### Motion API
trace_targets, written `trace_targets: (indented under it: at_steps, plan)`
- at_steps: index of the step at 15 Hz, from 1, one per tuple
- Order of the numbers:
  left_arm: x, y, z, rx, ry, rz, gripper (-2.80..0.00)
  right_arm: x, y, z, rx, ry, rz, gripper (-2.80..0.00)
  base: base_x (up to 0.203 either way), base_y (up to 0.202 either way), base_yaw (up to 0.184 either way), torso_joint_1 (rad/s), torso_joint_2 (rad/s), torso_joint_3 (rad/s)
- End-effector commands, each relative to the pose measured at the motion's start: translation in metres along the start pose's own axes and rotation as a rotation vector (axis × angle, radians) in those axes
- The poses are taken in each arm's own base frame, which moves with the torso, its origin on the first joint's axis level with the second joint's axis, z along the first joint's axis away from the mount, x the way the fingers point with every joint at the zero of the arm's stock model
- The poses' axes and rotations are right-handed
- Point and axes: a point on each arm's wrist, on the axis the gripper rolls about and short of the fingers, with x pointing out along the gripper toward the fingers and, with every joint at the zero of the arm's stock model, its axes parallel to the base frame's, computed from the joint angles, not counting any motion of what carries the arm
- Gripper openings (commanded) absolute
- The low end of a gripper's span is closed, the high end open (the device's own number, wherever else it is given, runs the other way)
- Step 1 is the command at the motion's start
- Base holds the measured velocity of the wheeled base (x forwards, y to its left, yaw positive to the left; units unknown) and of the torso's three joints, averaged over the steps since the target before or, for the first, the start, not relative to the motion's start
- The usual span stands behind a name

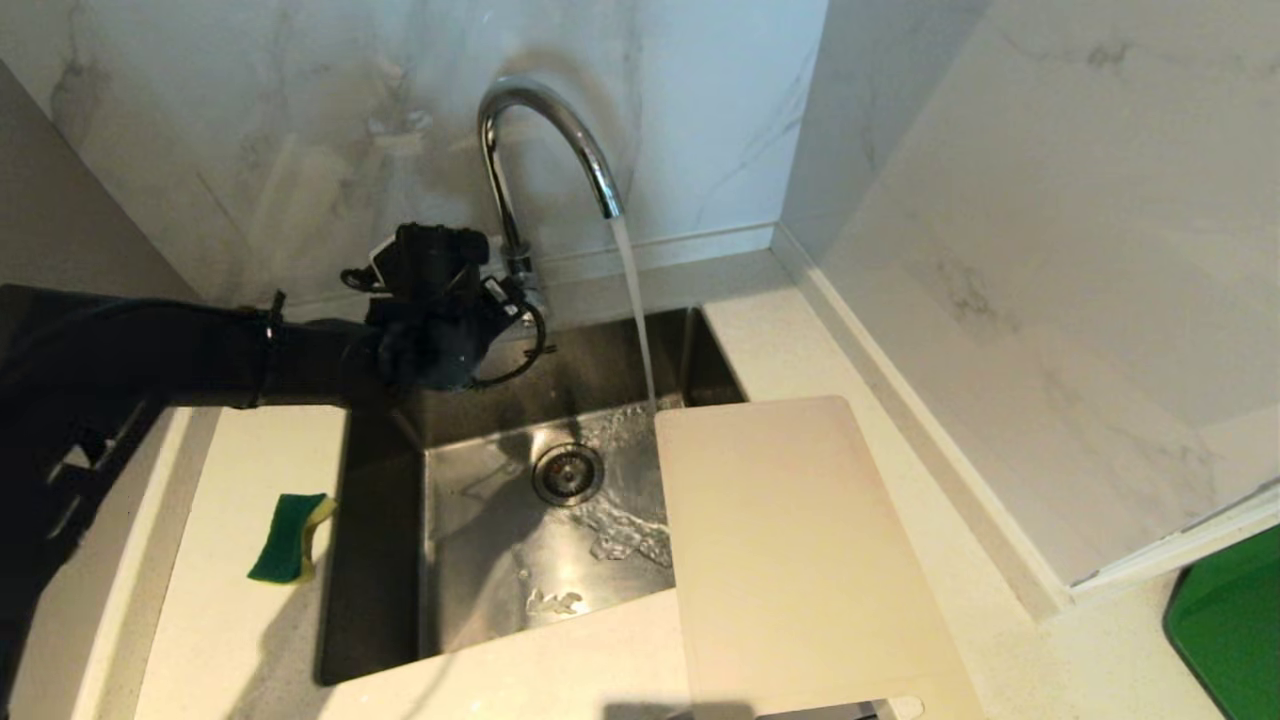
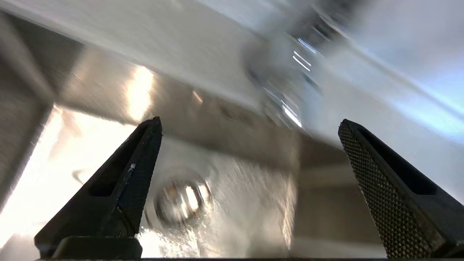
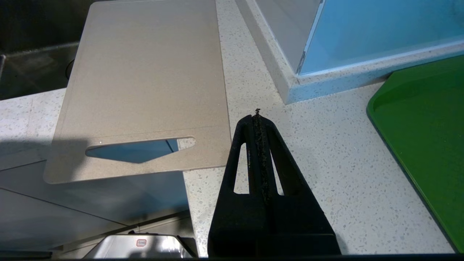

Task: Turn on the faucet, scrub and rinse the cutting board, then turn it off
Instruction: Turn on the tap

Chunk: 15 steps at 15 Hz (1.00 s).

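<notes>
Water's on. My left claw (image 1: 470, 300) is spread wide, empty, by the faucet (image 1: 545, 140) base. Board (image 1: 800, 560) spans the sink's right rim. Next: sponge (image 1: 290, 538) on left worktop; approach low, pinch its long sides. Right claw (image 3: 258, 119) closed, parked.

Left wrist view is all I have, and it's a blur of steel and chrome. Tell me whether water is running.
Observer: Yes. The faucet pours a stream into the sink, just off the cutting board.
Operator: Place my left gripper.
Observer: The left gripper is by the faucet's base, open and empty.
Operator: Report the sponge.
Observer: The sponge lies on the counter left of the sink, untouched.
</notes>
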Motion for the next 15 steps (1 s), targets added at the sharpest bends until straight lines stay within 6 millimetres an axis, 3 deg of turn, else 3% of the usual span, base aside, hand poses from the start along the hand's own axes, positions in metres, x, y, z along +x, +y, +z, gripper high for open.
trace_targets:
  at_steps: [1, 6, 11, 12, 15]
  plan:
    - [-0.041, -0.005, 0.044, -0.012, 0.051, -0.089, 0.00, 0.000, 0.000, 0.000, 0.000, -0.002, 0.000, -2.80, 0.000, 0.000, 0.000, 0.000, 0.00, 0.000]
    - [-0.085, 0.023, 0.073, 0.212, 0.196, -0.146, 0.00, 0.000, 0.000, 0.000, 0.000, -0.001, 0.000, -2.80, 0.000, 0.000, 0.000, 0.000, 0.00, 0.000]
    - [-0.106, 0.042, 0.090, 0.348, 0.256, -0.136, 0.00, 0.000, 0.000, 0.000, 0.000, -0.002, 0.000, -2.80, 0.000, 0.000, 0.000, 0.000, 0.00, 0.000]
    - [-0.108, 0.044, 0.089, 0.357, 0.268, -0.130, -2.80, 0.000, 0.000, 0.000, 0.000, 0.001, 0.000, -2.80, 0.000, 0.000, 0.000, 0.000, 0.00, 0.000]
    - [-0.110, 0.045, 0.083, 0.379, 0.291, -0.136, -2.80, 0.000, 0.000, 0.000, 0.000, -0.002, 0.000, -2.80, 0.000, 0.000, 0.000, 0.000, 0.00, 0.000]
